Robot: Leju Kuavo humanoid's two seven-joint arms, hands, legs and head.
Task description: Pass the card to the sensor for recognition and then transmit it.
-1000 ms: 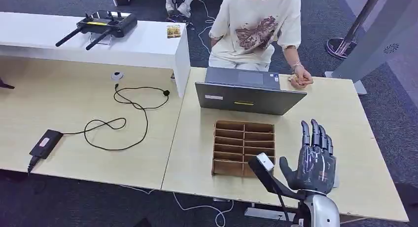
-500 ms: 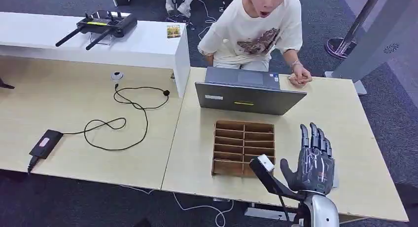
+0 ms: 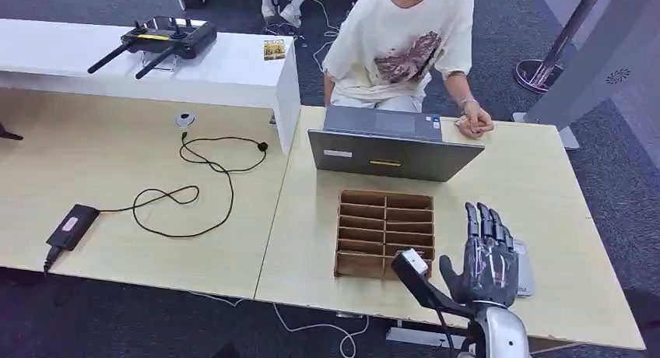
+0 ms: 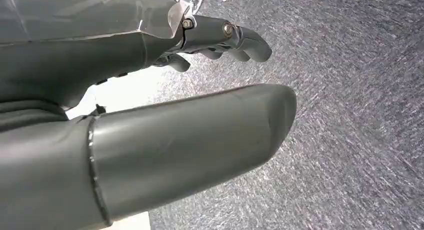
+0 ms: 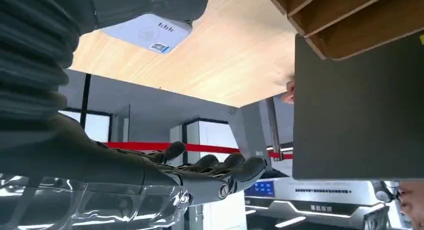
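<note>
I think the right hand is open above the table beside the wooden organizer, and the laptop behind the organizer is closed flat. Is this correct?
Not quite. The laptop is open, not closed flat: the head view shows its lid standing up behind the wooden organizer, toward the person. The rest holds: the right hand is open, fingers apart, above the table beside the organizer.

The right hand [image 5: 150, 170] hovers flat above the wooden table [image 5: 225, 65], fingers [image 5: 235, 167] outstretched and empty. A white sensor [image 5: 147, 32] lies on the table beneath it, near a wooden divided box [image 5: 350, 20] and a dark laptop lid [image 5: 357, 115].
</note>
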